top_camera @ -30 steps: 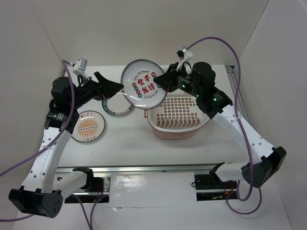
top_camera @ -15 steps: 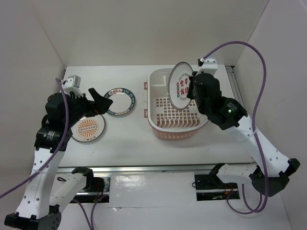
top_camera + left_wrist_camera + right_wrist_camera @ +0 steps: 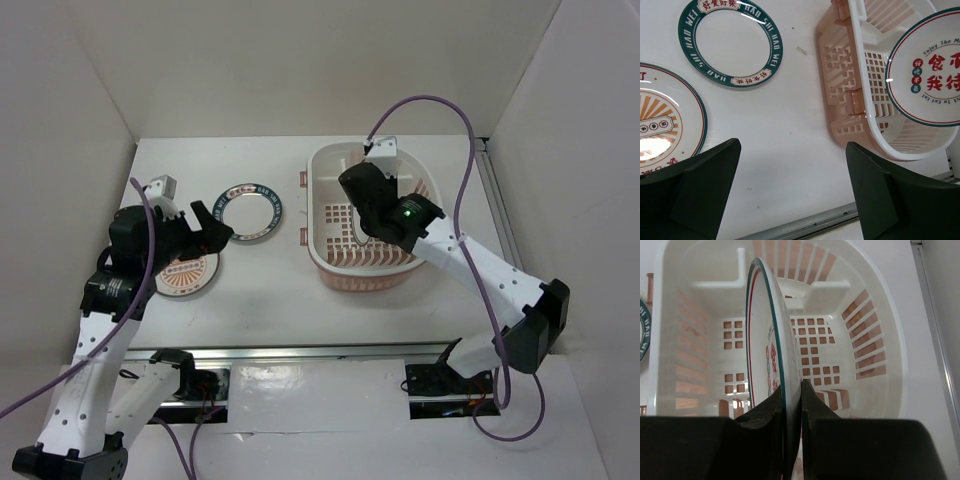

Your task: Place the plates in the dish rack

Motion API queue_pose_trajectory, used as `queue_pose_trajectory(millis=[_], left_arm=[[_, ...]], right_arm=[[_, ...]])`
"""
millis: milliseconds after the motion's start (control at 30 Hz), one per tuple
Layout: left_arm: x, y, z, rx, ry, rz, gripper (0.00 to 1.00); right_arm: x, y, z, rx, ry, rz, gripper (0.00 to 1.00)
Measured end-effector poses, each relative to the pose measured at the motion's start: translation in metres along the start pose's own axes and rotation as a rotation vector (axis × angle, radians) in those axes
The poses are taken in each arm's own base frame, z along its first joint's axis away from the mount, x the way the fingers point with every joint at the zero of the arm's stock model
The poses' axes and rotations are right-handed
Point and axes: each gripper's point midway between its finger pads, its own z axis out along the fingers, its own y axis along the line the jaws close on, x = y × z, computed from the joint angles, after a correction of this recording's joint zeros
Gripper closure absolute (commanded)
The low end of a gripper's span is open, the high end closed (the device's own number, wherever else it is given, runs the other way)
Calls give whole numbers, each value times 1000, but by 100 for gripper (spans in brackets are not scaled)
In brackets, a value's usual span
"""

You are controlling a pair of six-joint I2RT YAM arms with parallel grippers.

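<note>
Right wrist view: right gripper [image 3: 793,390] pinches the white plate with red-green motifs [image 3: 767,355] by its lower rim, one of the fingers [image 3: 812,407] on each face. The plate stands on edge, hanging over the open pale pink dish rack [image 3: 875,330]; whether it touches the slotted bottom, cannot tell.

Left wrist view: left gripper [image 3: 792,145] hovers with its fingers spread wide, holding nothing. The blue-rimmed plate [image 3: 730,42] lies flat on the table [image 3: 790,125] at upper left of the frame, the orange-striped plate [image 3: 665,120] at the left edge, just beside it.

Handling, as judged: plates look stiff, glossy and likely slick, small and probably light; may chip if dropped. The rim is the only hold. Those lying flat offer little lip, so one finger must work under the edge.
</note>
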Motion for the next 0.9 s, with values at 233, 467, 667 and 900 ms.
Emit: queue_pose_trajectory(millis=[233,467,667,900], left_arm=[[5,2,-3,-1,-2,1,0],[13,7,1,-11,17,-2,0],[13,7,-1,-8,11,-1,0],[12,6,-1,-5,4,0,0]], right_arm=[[19,4,17,22,43,-35,100],[47,7,31,25,100,-68,100],[64,9,34,17,130,-77,100],[64,16,33,1,118,-49,100]])
